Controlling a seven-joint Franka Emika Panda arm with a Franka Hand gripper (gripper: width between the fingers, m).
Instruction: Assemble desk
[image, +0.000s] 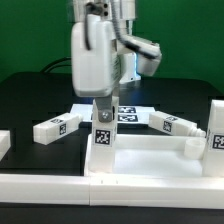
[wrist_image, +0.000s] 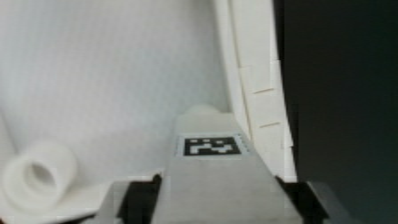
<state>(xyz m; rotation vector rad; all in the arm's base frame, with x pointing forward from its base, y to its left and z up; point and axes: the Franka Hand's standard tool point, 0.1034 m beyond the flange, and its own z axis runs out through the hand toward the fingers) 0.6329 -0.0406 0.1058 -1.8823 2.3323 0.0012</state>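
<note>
My gripper (image: 103, 105) is shut on a white square-section desk leg (image: 103, 135) and holds it upright, its tag facing the camera. The leg's lower end is at the near corner of the desk panel (image: 150, 160) on the exterior view's left; I cannot tell whether it touches. In the wrist view the leg (wrist_image: 217, 160) runs out between the two dark fingers (wrist_image: 143, 200), over the panel's flat face (wrist_image: 107, 90) beside its raised rim (wrist_image: 260, 80). A round boss (wrist_image: 39, 175) sits on the panel beside the leg. My gripper (wrist_image: 219, 203) is about to let go of the leg.
One loose leg (image: 57, 127) lies on the black table at the left, another (image: 170, 124) at the right. A further leg (image: 215, 135) stands upright at the panel's right end. The marker board (image: 126, 114) lies behind the gripper. A white rail (image: 40, 185) runs along the front.
</note>
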